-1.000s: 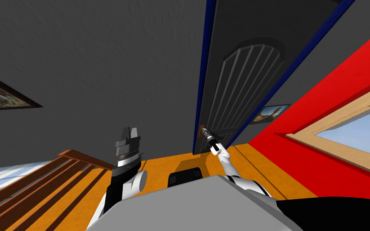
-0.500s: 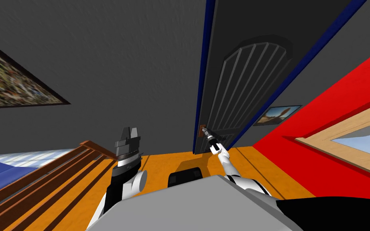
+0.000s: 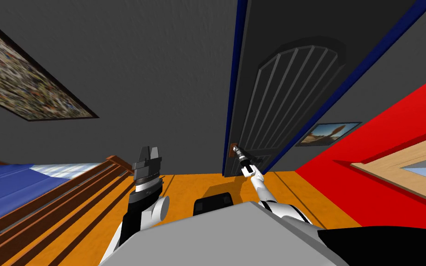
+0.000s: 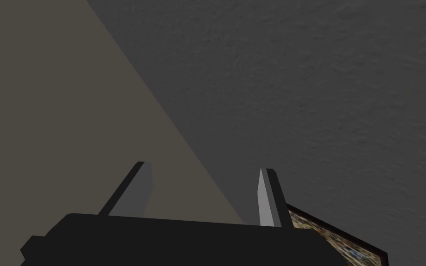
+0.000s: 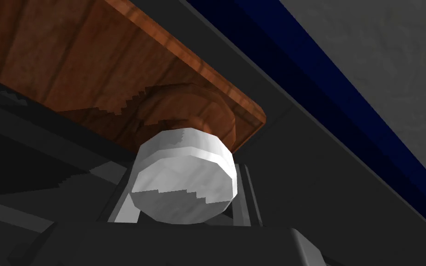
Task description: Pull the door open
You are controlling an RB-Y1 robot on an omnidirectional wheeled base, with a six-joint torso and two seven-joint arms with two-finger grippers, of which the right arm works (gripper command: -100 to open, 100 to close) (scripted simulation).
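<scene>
So right claw [image 3: 236,149] is clamped on the white knob [image 5: 183,180] of the dark door [image 3: 290,92]. Meanwhile left claw [image 4: 203,166] is raised, fingers apart.

White knob [image 5: 183,178] between jaws, wooden backplate [image 5: 92,69]

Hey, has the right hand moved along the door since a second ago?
No. The right hand stays on the knob by the wooden plate; my view turned.
</scene>
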